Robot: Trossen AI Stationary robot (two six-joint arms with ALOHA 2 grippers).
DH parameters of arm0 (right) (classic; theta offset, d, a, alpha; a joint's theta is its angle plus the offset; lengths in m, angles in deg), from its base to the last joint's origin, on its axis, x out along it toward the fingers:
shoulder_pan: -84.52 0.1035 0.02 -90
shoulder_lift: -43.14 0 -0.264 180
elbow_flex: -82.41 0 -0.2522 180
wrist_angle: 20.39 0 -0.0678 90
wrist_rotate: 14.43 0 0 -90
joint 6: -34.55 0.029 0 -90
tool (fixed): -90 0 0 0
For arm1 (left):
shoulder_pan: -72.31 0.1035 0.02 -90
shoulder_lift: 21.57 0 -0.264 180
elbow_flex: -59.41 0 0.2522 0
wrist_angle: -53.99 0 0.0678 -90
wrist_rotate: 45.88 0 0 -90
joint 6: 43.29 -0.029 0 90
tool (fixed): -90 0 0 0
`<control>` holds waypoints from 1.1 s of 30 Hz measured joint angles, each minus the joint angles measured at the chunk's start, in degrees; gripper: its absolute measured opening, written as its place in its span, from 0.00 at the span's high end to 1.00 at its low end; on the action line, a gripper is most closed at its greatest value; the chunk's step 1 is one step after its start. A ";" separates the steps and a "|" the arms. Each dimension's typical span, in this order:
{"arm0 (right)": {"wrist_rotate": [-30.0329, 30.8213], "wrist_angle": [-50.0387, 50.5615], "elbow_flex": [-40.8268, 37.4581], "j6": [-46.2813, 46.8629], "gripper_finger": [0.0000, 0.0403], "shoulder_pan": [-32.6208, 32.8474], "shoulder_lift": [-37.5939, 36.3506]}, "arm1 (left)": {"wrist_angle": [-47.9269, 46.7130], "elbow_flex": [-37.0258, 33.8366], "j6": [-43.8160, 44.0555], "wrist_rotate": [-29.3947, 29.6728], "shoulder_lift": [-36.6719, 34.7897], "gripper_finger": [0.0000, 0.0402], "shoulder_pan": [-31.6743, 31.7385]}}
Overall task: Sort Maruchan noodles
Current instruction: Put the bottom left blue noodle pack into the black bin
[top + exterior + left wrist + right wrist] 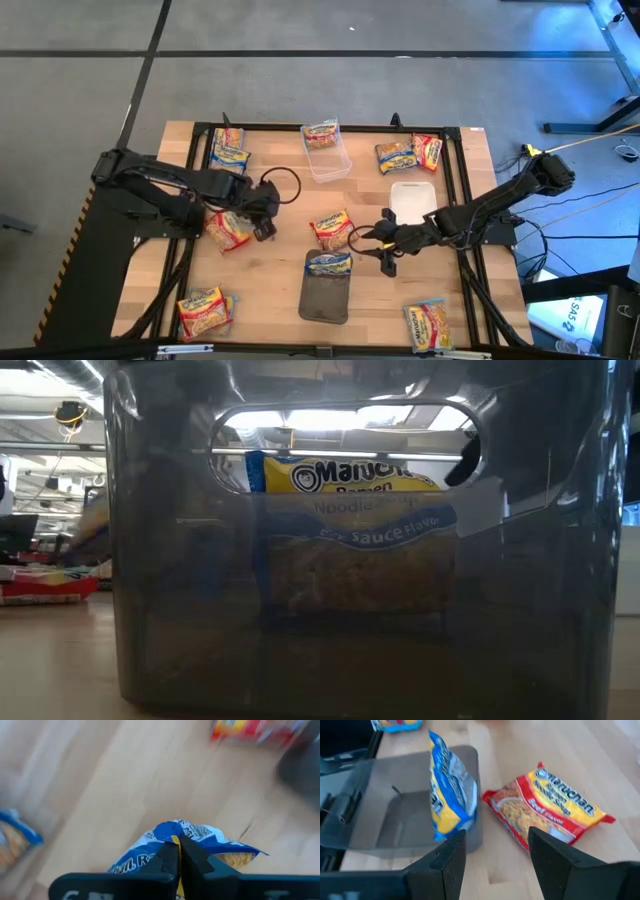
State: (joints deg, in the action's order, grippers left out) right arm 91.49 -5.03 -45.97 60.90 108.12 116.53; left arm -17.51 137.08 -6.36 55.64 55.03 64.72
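Observation:
My left gripper (264,226) is left of the table's middle, shut on a blue-banded Maruchan noodle packet (195,842). In the high view the gripper hides that packet. My right gripper (377,243) stands open right of the middle, touching nothing. In front of it a red-banded packet (547,810) lies flat on the wood. Beside that, a blue packet (447,790) stands on edge in the dark grey tray (325,295), leaning on its wall. The low view shows this blue packet (350,530) through the tray. My left gripper pinches the blue packet's upper edge (174,840) between its two shut fingers. The fingers come from above, slanting down. The packet hangs below them over the bare wood; I cannot tell whether its lower end is clear of the table.
A clear tub (330,162) with a red-banded packet (320,132) at its far end stands at the far middle, and a white tray (412,202) lies to the right. More packets (228,232) lie beside the left gripper, far left (228,148), far right (408,153), near left (205,312) and near right (428,325).

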 joint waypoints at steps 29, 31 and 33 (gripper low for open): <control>7.56 -32.08 5.14 1.03 0.16 -10.86 13.26 | 35.20 5.06 -12.98 16.71 6.13 1.00 -0.99; 7.47 -32.64 7.10 0.46 0.17 -11.05 15.11 | 34.94 4.90 -13.14 16.40 6.50 1.00 -0.92; 7.50 -31.30 8.15 0.39 0.18 -11.73 16.31 | 36.85 4.94 -13.23 15.96 6.95 1.00 -0.91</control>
State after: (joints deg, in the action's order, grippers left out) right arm 98.99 -36.33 -37.82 61.29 96.38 132.84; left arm 19.34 142.02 -19.58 71.60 61.98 63.81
